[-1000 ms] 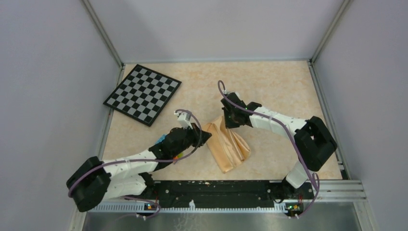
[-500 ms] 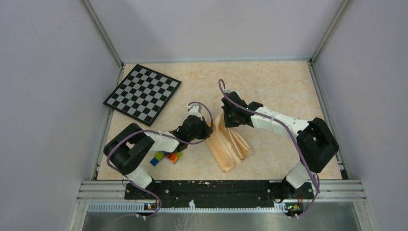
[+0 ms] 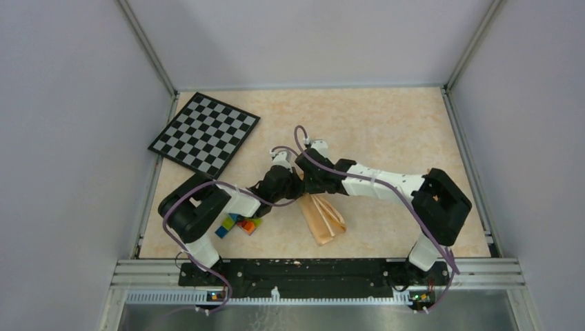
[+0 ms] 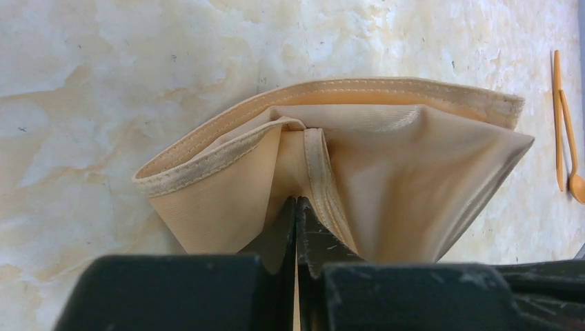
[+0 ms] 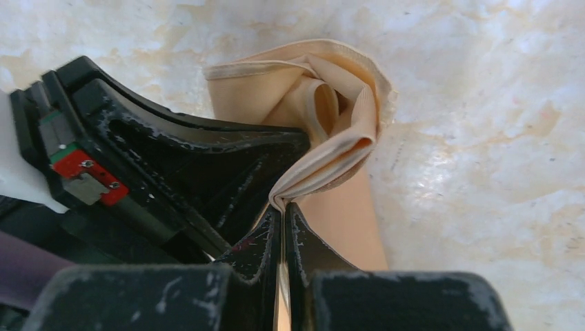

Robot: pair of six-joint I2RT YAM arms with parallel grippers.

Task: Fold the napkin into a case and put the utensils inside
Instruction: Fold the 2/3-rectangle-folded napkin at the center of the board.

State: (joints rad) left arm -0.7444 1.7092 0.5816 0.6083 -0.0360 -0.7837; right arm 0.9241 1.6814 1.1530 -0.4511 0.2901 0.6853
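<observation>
The peach napkin (image 3: 324, 218) lies bunched into a narrow strip at the table's middle, its far end lifted by my right gripper. My left gripper (image 3: 296, 189) is shut and empty, its fingertips resting on the napkin beside a hemmed fold. Right beside it, my right gripper (image 3: 308, 182) is shut on a gathered edge of the napkin (image 5: 324, 103), gripped at the tips (image 5: 283, 209); the left gripper's black fingers (image 5: 207, 158) nearly touch it. Two slim orange utensils (image 4: 564, 124) lie on the table beyond the cloth, one a spoon. The top view hides them.
A black-and-white checkerboard (image 3: 204, 134) lies at the far left. A cluster of coloured toy bricks (image 3: 241, 224) sits under the left arm near the front. Grey walls enclose the table on three sides.
The right gripper carried its cloth edge leftward to meet the left gripper, so the napkin folded narrower. The left arm swung in and its closed jaws came down onto the cloth.
</observation>
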